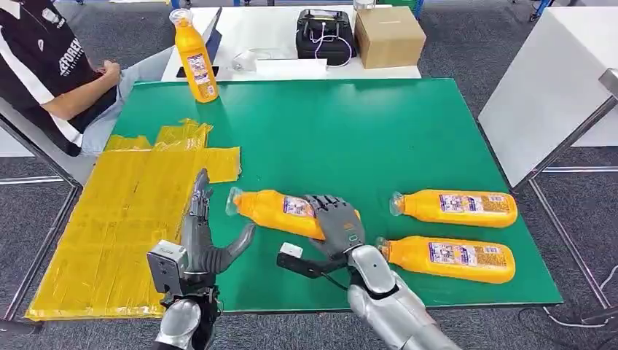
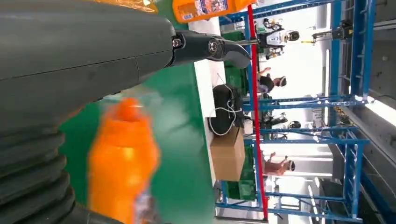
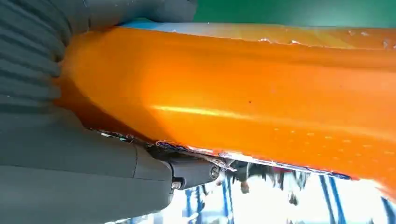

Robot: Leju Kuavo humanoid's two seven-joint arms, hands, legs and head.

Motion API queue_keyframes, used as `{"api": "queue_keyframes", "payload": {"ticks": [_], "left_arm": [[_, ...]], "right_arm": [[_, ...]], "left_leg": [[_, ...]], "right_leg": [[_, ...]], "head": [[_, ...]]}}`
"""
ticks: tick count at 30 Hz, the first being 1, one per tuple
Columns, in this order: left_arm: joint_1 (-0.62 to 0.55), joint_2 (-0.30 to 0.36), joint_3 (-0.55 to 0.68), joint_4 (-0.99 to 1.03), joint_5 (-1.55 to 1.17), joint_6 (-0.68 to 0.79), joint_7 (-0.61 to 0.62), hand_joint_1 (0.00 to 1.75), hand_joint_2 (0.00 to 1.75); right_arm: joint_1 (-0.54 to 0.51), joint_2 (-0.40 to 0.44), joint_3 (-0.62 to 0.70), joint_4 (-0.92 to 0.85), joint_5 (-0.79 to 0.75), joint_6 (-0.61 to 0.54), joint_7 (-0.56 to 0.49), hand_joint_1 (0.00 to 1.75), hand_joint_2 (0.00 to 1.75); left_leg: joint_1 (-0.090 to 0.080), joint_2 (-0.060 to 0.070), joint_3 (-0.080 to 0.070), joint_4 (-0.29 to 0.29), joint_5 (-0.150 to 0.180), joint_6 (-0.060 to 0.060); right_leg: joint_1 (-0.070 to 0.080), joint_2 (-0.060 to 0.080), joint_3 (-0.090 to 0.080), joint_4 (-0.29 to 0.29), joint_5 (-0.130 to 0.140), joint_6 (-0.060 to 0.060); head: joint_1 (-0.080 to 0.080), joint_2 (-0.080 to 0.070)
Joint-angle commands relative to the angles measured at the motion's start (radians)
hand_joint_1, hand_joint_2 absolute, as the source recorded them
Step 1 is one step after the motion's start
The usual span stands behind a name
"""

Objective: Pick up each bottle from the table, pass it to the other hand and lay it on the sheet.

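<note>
Closest to the camera, the left hand [image 1: 208, 240] waits well above the green table [image 1: 350, 138], fingers spread and thumb swung out, holding nothing. Its palm faces the held bottle [image 1: 280, 210], and I judge it is posed that way to receive a handover.

Just beside it, the right hand [image 1: 337, 222] wraps over the label end of that bottle, fingers curled across the orange body; the right wrist view confirms the plastic [image 3: 243, 98] pressed into the palm. Gripping near the base leaves the neck and cap end free, pointing toward the left hand, which probably makes the pass easier.

Beyond the right hand, away from the left one, two lying bottles [image 1: 455, 208] [image 1: 448, 259] rest parallel on the table, caps toward the held bottle, the nearer one's cap right beside the right hand. An upright bottle [image 1: 195, 55] stands at the table's far edge. Next to the left hand, on the side away from the bottles, the yellow sheet [image 1: 124, 219] covers that end of the table, crinkled and bare of bottles, so no delivery is done.

Past the far edge, a white table [image 1: 277, 29] carries a cardboard box [image 1: 388, 35] and a black device [image 1: 326, 33]. A seated person [image 1: 51, 65] is near the upright bottle. Grey carpet [image 1: 466, 44] surrounds everything.
</note>
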Motion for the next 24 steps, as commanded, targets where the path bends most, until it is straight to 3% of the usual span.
{"api": "queue_keyframes", "payload": {"ticks": [1,3,6,8,9,19,22,24], "left_arm": [[-0.003,0.014,-0.027,-0.002,-0.024,-0.041,0.031,0.0,1.75],[0.0,0.028,-0.049,-0.005,-0.04,-0.06,0.046,0.0,1.75],[0.0,0.047,-0.081,0.012,-0.065,-0.087,0.073,0.0,1.75],[0.001,0.048,-0.086,0.013,-0.066,-0.09,0.073,0.0,1.75],[0.001,0.049,-0.096,0.011,-0.07,-0.092,0.072,0.0,1.75],[0.001,0.049,-0.103,0.006,-0.069,-0.092,0.071,0.0,1.75],[-0.011,0.057,-0.112,0.02,-0.051,-0.119,0.077,0.0,1.75],[-0.011,0.061,-0.13,0.02,-0.03,-0.156,0.072,0.0,1.75]], "right_arm": [[0.186,0.062,-0.237,-0.311,-0.148,-0.11,-0.159,1.75,1.75],[0.222,0.076,-0.27,-0.356,-0.224,-0.138,-0.222,1.75,1.75],[0.273,0.087,-0.324,-0.416,-0.441,-0.057,-0.324,1.75,1.75],[0.279,0.091,-0.337,-0.418,-0.457,-0.055,-0.34,1.75,1.75],[0.288,0.102,-0.355,-0.422,-0.537,-0.007,-0.377,1.75,1.75],[0.291,0.112,-0.361,-0.408,-0.551,0.008,-0.39,1.75,1.75],[0.289,0.116,-0.336,-0.376,-0.68,0.219,-0.42,1.75,1.75],[0.291,0.124,-0.304,-0.332,-0.694,0.276,-0.444,1.75,1.75]], "left_leg": [[0.0,0.0,0.003,0.0,-0.002,0.0],[0.0,0.0,0.003,0.0,-0.002,0.0],[0.0,-0.002,0.003,-0.001,-0.002,-0.001],[0.0,-0.002,0.001,-0.001,-0.001,0.0],[0.0,-0.001,0.003,-0.001,-0.002,-0.001],[0.0,0.001,0.003,-0.001,-0.002,-0.001],[0.0,0.002,0.004,-0.001,-0.003,-0.001],[0.0,0.002,0.005,-0.001,-0.003,-0.001]], "right_leg": [[0.001,-0.002,0.003,-0.001,-0.002,0.0],[0.001,-0.001,0.004,-0.001,-0.002,0.0],[0.0,-0.004,0.005,-0.001,-0.003,-0.001],[0.0,-0.003,0.002,-0.001,-0.002,0.0],[0.0,-0.002,0.005,-0.002,-0.003,0.0],[0.0,0.0,0.004,-0.002,-0.002,0.0],[0.0,0.0,0.004,-0.002,-0.002,0.0],[0.001,0.0,0.005,-0.002,-0.002,0.0]], "head": [[0.0,0.0],[0.0,0.0],[0.0,0.0],[0.0,0.0],[0.0,0.0],[0.0,0.0],[0.0,0.0],[0.0,0.0]]}}
